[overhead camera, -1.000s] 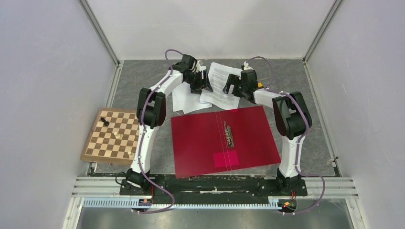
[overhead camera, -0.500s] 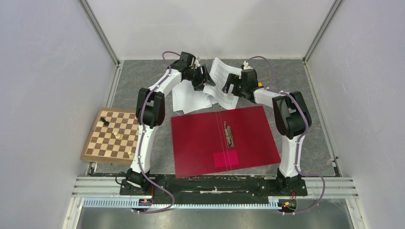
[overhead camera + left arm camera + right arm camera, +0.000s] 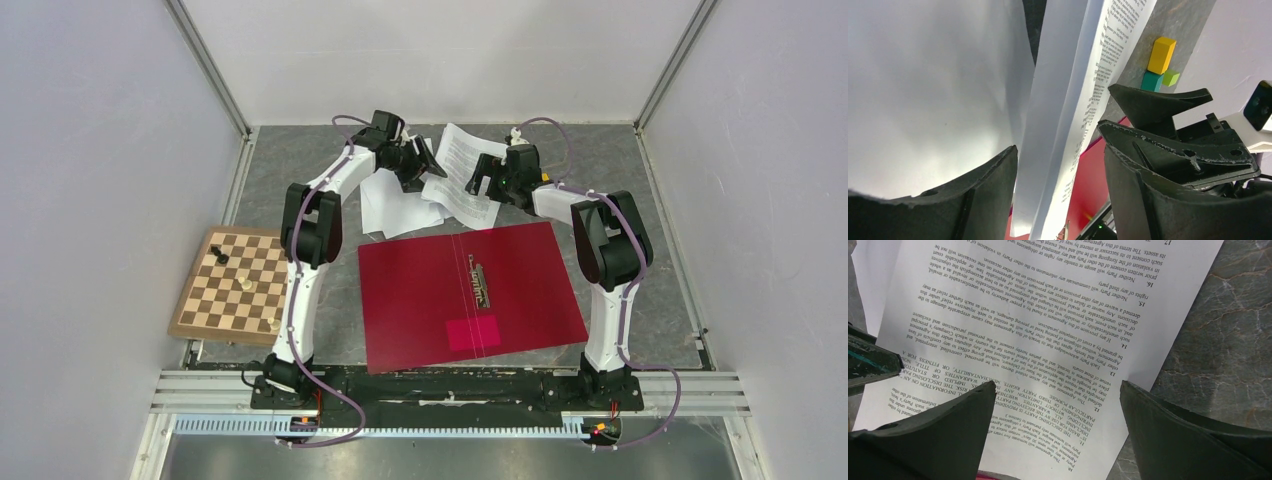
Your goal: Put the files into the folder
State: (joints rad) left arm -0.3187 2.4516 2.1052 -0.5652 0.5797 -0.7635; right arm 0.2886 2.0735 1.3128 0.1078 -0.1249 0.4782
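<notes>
open folder (image 3: 420, 290) flat at table centre
loose files (image 3: 392, 212) heaped at its far edge, printed sheet (image 3: 1058, 315) on top, partly curled up
left gripper (image 3: 1060, 145): fingers apart, raised sheet edges between them
right gripper (image 3: 1058, 387): fingers apart, over printed sheet

A wooden chessboard (image 3: 235, 285) lies on the grey marbled table (image 3: 290, 160), well to the left of the left jaws and nearer the front edge. It carries one black piece (image 3: 221, 258) and two pale pieces (image 3: 245, 284). Beyond the left jaws, a yellow block (image 3: 1161, 55) touches a teal block (image 3: 1151, 81), with a green block (image 3: 1171, 77) just beside them.
</notes>
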